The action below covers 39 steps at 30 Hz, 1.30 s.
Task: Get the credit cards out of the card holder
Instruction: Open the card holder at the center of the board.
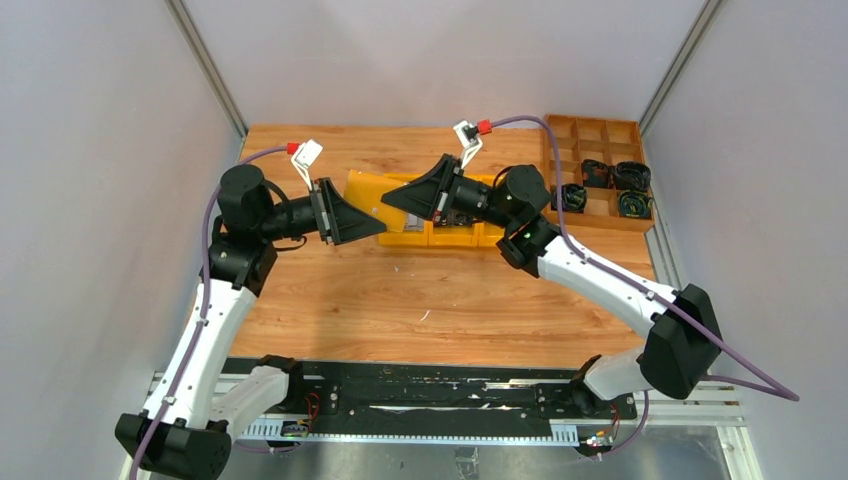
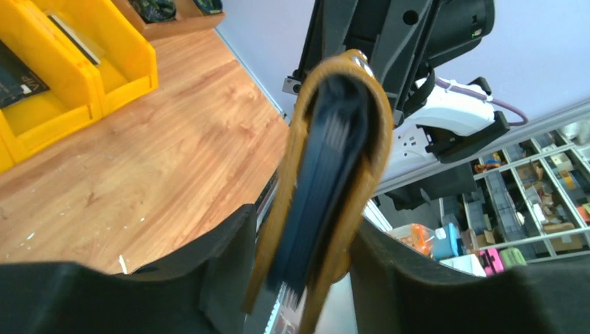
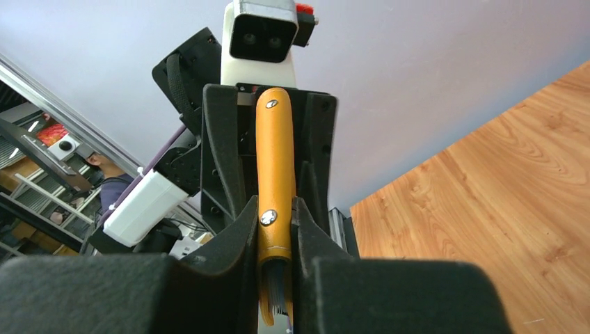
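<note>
My right pincer (image 3: 275, 217) clamps the card holder (image 3: 275, 160) above the worktop (image 1: 400, 300); my left pincer (image 2: 303, 240) stands parted around it. Risk: this single narrow grip lets it pivot, spilling the credit cards (image 2: 316, 202).

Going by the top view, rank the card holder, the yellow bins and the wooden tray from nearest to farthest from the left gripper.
1. card holder: between the left gripper's fingers, above the table.
2. yellow bins: just behind it, middle of the table's far side.
3. wooden tray: far right corner.
</note>
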Each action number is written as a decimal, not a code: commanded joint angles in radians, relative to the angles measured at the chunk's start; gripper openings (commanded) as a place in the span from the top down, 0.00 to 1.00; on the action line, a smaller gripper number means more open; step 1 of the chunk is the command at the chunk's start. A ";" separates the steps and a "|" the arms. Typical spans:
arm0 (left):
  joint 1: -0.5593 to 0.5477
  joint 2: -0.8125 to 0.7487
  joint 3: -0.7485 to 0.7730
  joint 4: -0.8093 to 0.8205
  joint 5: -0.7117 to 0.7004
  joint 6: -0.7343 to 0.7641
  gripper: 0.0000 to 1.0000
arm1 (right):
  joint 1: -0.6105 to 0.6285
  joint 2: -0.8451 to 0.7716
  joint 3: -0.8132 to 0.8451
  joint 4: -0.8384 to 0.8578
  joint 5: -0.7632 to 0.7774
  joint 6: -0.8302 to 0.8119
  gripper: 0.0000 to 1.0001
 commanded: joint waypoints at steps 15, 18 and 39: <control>-0.004 -0.074 -0.004 -0.026 0.091 0.021 0.69 | -0.016 -0.072 0.029 0.031 0.079 -0.008 1.00; -0.004 -0.080 -0.017 0.013 0.117 -0.003 0.69 | -0.016 -0.067 0.030 0.053 0.081 0.028 1.00; 0.039 -0.102 0.081 -0.276 -0.046 0.332 1.00 | -0.021 -0.033 -0.088 0.099 0.140 0.255 0.62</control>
